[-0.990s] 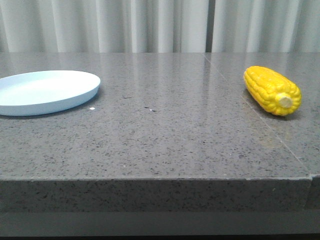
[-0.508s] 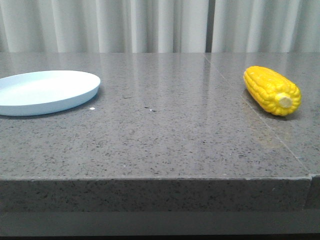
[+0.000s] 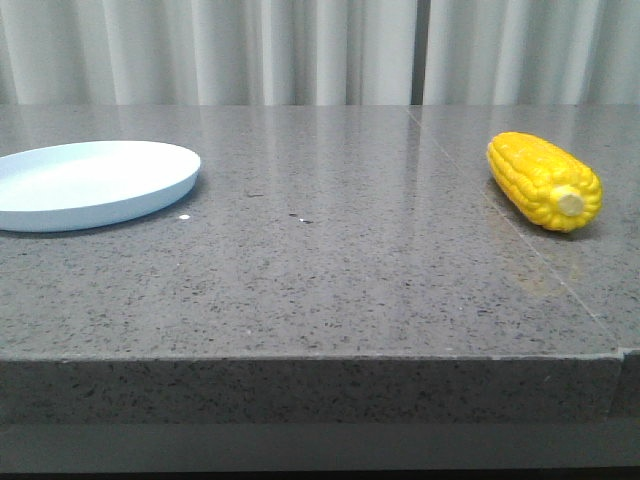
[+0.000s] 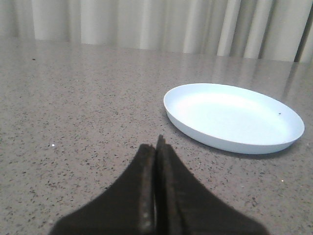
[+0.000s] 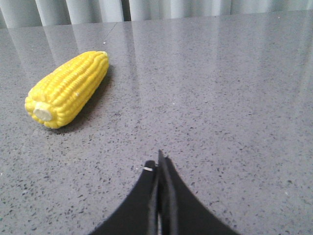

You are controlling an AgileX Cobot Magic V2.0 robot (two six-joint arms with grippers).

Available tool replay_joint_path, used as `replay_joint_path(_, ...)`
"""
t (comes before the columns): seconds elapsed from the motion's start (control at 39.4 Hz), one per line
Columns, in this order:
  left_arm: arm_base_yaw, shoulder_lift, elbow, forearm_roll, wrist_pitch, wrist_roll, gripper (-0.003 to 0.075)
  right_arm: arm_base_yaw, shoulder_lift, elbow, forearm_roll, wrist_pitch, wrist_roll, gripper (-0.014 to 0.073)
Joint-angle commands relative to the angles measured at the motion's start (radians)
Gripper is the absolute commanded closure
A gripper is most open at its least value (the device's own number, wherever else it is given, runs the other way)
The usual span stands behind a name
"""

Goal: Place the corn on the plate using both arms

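The yellow corn (image 3: 545, 180) lies on its side at the right of the grey table, its cream stub end facing the front. The right wrist view also shows the corn (image 5: 68, 89). The pale blue plate (image 3: 95, 183) sits empty at the far left; the left wrist view shows the plate (image 4: 232, 117) too. My left gripper (image 4: 156, 147) is shut and empty, well above the table a short way from the plate. My right gripper (image 5: 159, 164) is shut and empty, apart from the corn. Neither gripper shows in the front view.
The grey speckled stone table (image 3: 330, 270) has a seam (image 3: 520, 240) running past the corn and a front edge (image 3: 300, 360) close to the camera. White curtains (image 3: 320, 50) hang behind the table.
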Motion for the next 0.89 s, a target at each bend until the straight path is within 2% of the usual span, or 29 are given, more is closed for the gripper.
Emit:
replay_joint_path(0.0, 0.001, -0.017, 0.023, -0.008, -0.095, 0.000, 0.0741, -0.005, -0.016, -0.022, 0.006, -0.092, -0.004, 0.0657)
replay_joint_path(0.08, 0.001, -0.017, 0.023, -0.008, -0.142, 0.000, 0.0741, -0.005, -0.016, -0.026, 0.006, -0.128, -0.004, 0.0657)
replay_joint_path(0.23, 0.001, -0.017, -0.005, -0.008, -0.361, 0.000, 0.0741, -0.005, -0.016, -0.105, 0.006, -0.125, -0.004, 0.0657)
replay_joint_path(0.28, 0.001, -0.015, -0.044, -0.008, -0.371, 0.000, 0.0741, -0.005, -0.016, -0.155, 0.006, -0.106, -0.004, 0.0657)
replay_joint_path(0.38, 0.001, 0.014, -0.154, 0.036, -0.318, 0.000, 0.0741, -0.005, -0.004, -0.289, 0.006, -0.022, -0.004, 0.0657)
replay_joint_path(0.46, 0.001, 0.066, -0.268, 0.121, -0.227, 0.000, 0.0741, -0.005, 0.041, -0.398, 0.006, 0.075, -0.004, 0.0655)
replay_joint_path(0.53, 0.001, 0.144, -0.371, 0.142, -0.154, 0.000, 0.0741, -0.005, 0.115, -0.492, 0.006, 0.133, -0.004, 0.0655)
replay_joint_path(0.71, 0.001, 0.356, -0.536, 0.143, -0.016, 0.000, 0.0741, -0.005, 0.308, -0.628, 0.006, 0.131, -0.004, 0.0655)
replay_joint_path(0.86, 0.001, 0.448, -0.572, 0.143, -0.030, 0.000, 0.0740, -0.005, 0.398, -0.660, 0.006, 0.117, -0.004, 0.0655)
